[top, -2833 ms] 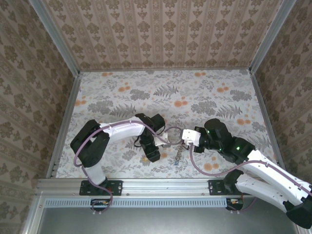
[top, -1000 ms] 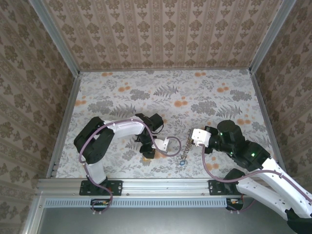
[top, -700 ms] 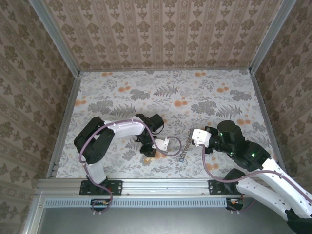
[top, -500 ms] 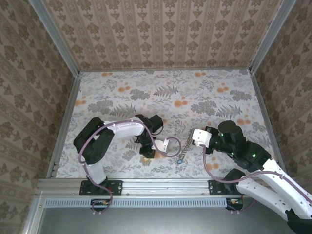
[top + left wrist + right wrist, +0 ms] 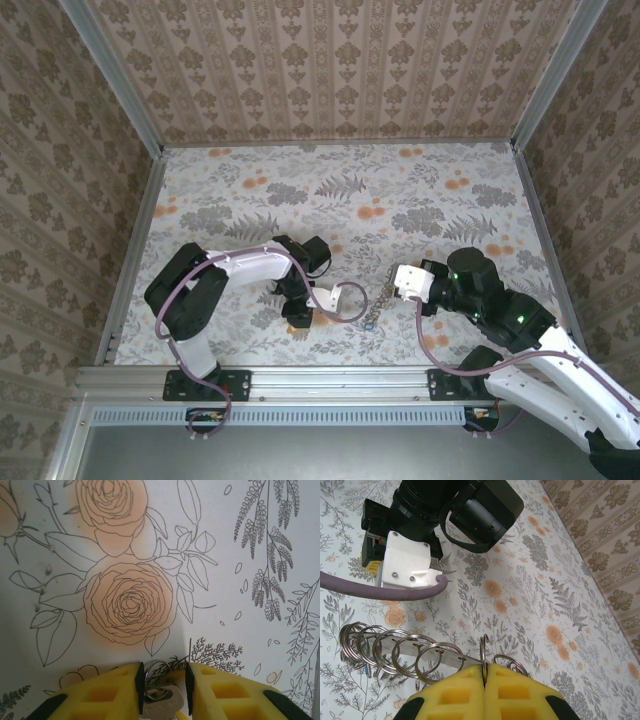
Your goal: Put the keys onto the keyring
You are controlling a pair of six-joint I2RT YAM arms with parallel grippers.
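The keyring is a flat metal strip threaded with several silver split rings; from above it hangs as a short chain left of my right gripper. My right gripper is shut on one upright ring at the strip's end. A silver key with a small split ring on its head sits between the yellow fingers of my left gripper, which is part open around it just above the table. Something yellow shows behind the key. From above, my left gripper points down, left of the chain.
The floral tablecloth covers the table, with patterned walls on three sides. The left arm's black wrist, white mount and purple cable lie close beyond the ring strip. A purple cable loop sits between the two grippers.
The grippers, nearly touching 2.8 s ago, have drawn apart; the right one pulled back to the right with the ring chain. Over the last second the left gripper shifted slightly.
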